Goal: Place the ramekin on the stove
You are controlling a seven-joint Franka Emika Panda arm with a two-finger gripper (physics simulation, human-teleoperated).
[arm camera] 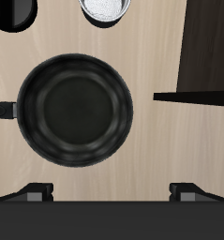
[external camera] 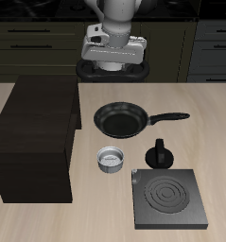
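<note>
the robot arm is hanging high up at the back of the table, and its claw [external camera: 113, 59] is pointing down. in the claw's own view, the two finger tips [arm camera: 36, 191] are standing far apart, so the claw is wide open. it is holding nothing at all.

the ramekin [external camera: 111, 160] is sitting on the light wood table [external camera: 218, 142]. it is a small round cup, light on the outside and grey inside. it is standing upright, a bit nearer the table's front edge than the black frying pan [external camera: 121, 120]. it is close to the pan but not touching it. in the claw's view only part of the ramekin [arm camera: 106, 9] is showing, cut off by the edge.

the stove [external camera: 168, 198] is lying flat near the table's front edge. it is a dark grey square with ring marks on it. nothing is sitting on it. the ramekin is just beside one of its back corners, and a little bit of bare table is showing between them.

a small black lid [external camera: 160, 156] with a knob on top is lying just behind the stove, beside the ramekin. the pan's handle is reaching out above the lid.

a big dark brown cabinet [external camera: 37, 137] is standing on the other side of the ramekin.

the frying pan [arm camera: 74, 110] is filling the middle of the claw's view.
</note>
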